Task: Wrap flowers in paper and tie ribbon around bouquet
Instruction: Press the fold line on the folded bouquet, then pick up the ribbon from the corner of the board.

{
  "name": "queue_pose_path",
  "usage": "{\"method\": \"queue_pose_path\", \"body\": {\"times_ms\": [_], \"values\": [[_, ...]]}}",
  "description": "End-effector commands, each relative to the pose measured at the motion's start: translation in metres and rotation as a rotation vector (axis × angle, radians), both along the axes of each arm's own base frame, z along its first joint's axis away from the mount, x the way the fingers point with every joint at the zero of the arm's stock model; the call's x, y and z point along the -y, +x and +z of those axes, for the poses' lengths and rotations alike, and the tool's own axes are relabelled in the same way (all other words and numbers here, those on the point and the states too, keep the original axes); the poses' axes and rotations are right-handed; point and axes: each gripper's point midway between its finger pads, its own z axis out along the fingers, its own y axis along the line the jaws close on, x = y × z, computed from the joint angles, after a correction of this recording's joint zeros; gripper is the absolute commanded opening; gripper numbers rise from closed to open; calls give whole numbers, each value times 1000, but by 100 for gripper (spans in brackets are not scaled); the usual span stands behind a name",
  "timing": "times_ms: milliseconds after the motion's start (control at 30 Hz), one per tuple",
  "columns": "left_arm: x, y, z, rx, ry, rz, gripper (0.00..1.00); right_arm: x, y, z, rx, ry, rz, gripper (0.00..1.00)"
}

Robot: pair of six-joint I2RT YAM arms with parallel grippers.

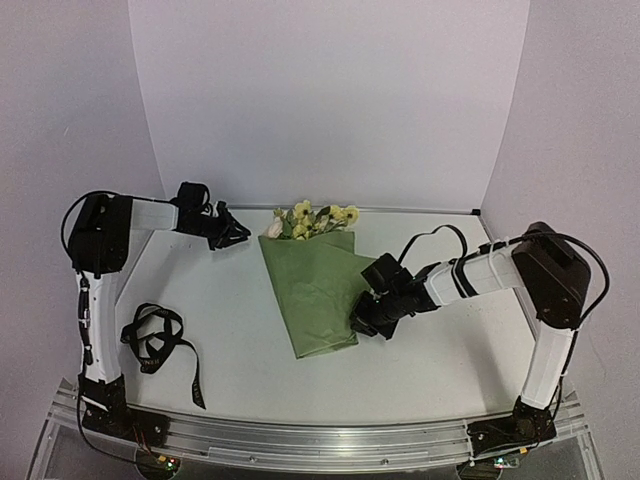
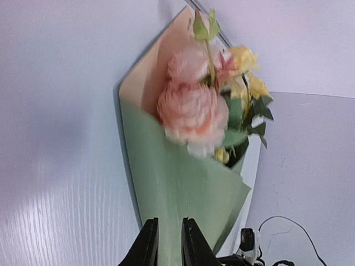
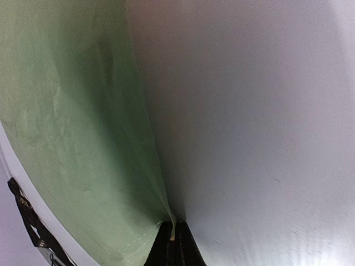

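Top external: the right arm stretches leftward, right gripper (image 1: pixel 360 322) clamped on the edge of the olive-green paper sheet (image 1: pixel 310 285), mid-table, wrapped round pale yellow flowers (image 1: pixel 318 218); left gripper (image 1: pixel 240 235), slightly parted and empty, hangs near them.

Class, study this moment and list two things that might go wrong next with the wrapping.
1. The right claw pinches only the thin edge of the paper; a pull may tear it or slip off.
2. The ribbon lies looped far left of the bouquet, so it may tangle when lifted.
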Motion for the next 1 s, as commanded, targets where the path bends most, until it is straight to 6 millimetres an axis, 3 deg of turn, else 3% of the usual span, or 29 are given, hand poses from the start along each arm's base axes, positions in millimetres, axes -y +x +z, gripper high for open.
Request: {"method": "queue_pose_path", "body": {"times_ms": [0,233,400,600,733,967], "values": [[-18,-28,65,91,52,69,17,-9,25,-16,50,-43,-107,0],[-59,-106,53,20,141,264,22,-4,14,-15,86,-61,-111,2],[-72,-159,40,-25,277,360,31,-15,13,-3,101,-4,-60,19],[-110,-217,15,-128,428,549,40,-25,10,35,157,63,25,47],[-129,-240,1,-160,512,607,43,-19,2,48,173,69,50,56],[-132,-252,-24,-207,571,577,43,-4,-15,55,197,54,118,61]]}}
